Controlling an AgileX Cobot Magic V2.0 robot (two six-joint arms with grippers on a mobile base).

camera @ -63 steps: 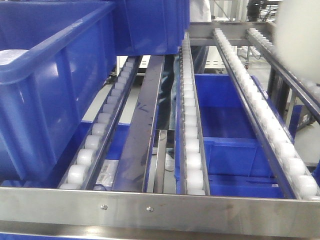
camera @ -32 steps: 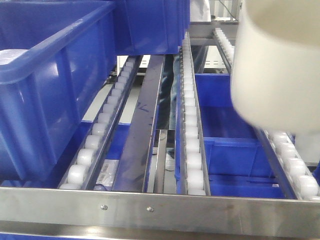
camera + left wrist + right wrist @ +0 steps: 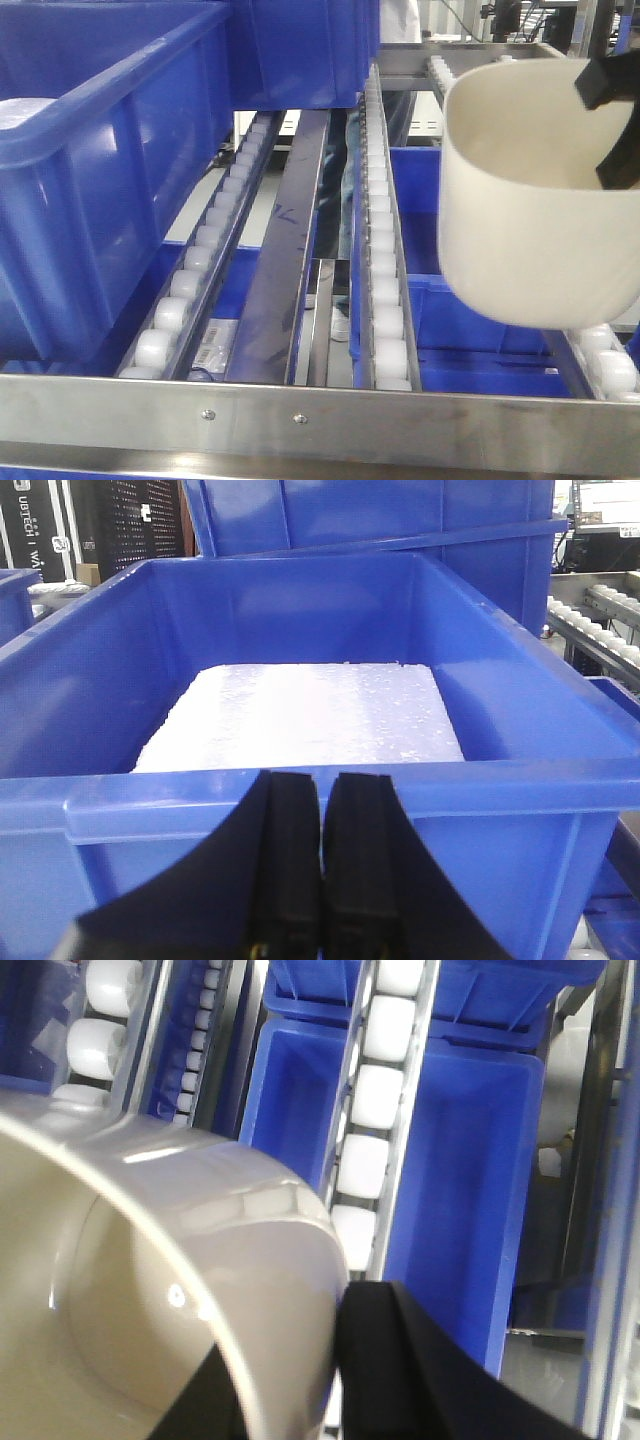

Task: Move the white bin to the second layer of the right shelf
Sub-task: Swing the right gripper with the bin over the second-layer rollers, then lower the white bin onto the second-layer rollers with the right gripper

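Blue crate [image 3: 300, 670] is sitting just ahead of your left gripper [image 3: 322, 860], whose fingers are pressed together on nothing. Your right gripper [image 3: 290, 1380] is pinching the white bin's [image 3: 530, 200] rim, holding it tilted above the roller tracks [image 3: 380, 250] beneath.

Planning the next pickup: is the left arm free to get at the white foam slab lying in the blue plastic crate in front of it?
Probably yes. The left pincer is shut and empty, the blue plastic crate is open-topped, and nothing covers the white foam slab.
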